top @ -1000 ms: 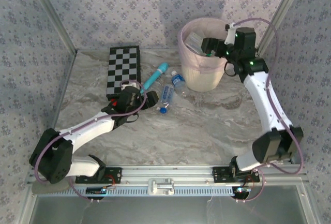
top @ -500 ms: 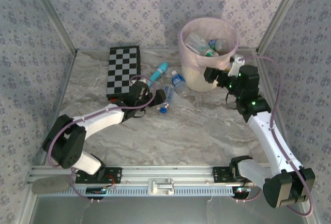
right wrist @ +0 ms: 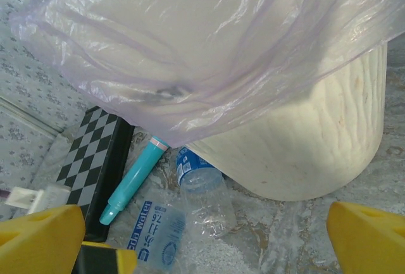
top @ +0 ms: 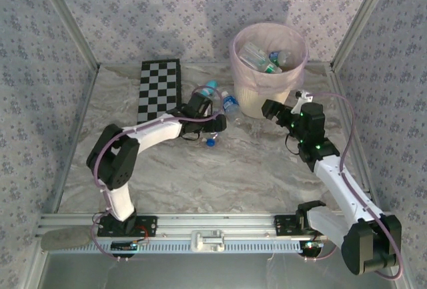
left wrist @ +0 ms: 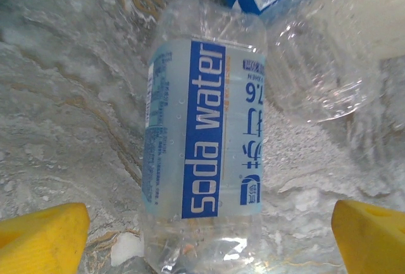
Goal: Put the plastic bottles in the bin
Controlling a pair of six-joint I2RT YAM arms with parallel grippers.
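Patterned walls close in a marbled bench (top: 220, 182). The left tool (left wrist: 209, 230) hangs wide open and empty over a clear bottle (left wrist: 202, 141) with a blue "soda water" label. Its yellow fingertips (left wrist: 44, 236) stand either side of the bottle, not touching. A second bottle (left wrist: 316, 65) lies just beside it, near the bin (top: 270, 99), which already has several bottles (top: 259, 57) inside. The right tool (top: 272, 110), equally wide open and empty, hovers beside the bin. The pickup seems in hand; next, the left tool should sink lower and close across the label.
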